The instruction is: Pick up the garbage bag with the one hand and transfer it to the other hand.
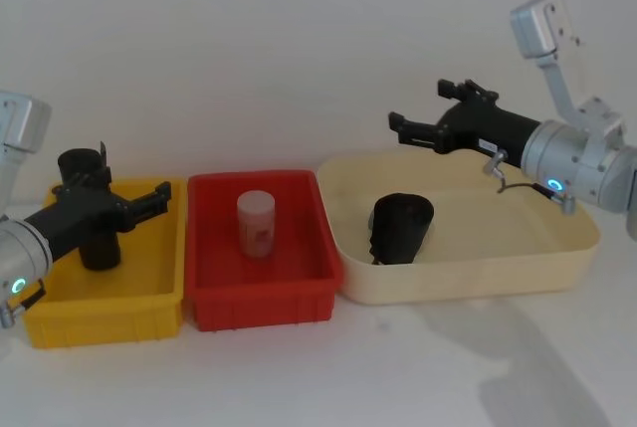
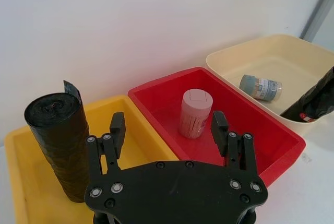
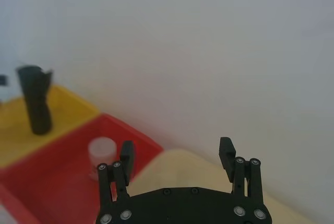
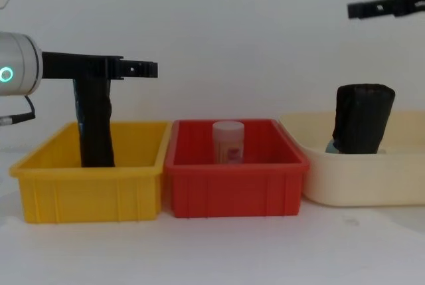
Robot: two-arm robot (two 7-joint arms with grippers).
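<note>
The garbage bag (image 1: pixel 401 229), a thick black roll, stands upright in the cream bin (image 1: pixel 468 283); it also shows from the side (image 4: pixel 362 119) and leaning at the bin's edge (image 2: pixel 315 101). My right gripper (image 1: pixel 423 108) hovers open well above and behind it, nothing between its fingers (image 3: pixel 176 151), high in the chest view (image 4: pixel 372 7). My left gripper (image 1: pixel 149 203) is open over the yellow bin (image 1: pixel 109 322), pointing toward the red bin (image 2: pixel 168 125) (image 4: pixel 133 68). A slimmer black roll (image 2: pixel 57 140) stands beside it, outside the fingers.
Between the two other bins, the red bin (image 1: pixel 264 303) holds an upright white jar (image 1: pixel 256 223). A small blue-labelled can (image 2: pixel 261 87) lies in the cream bin near the garbage bag. A white wall runs close behind all three bins.
</note>
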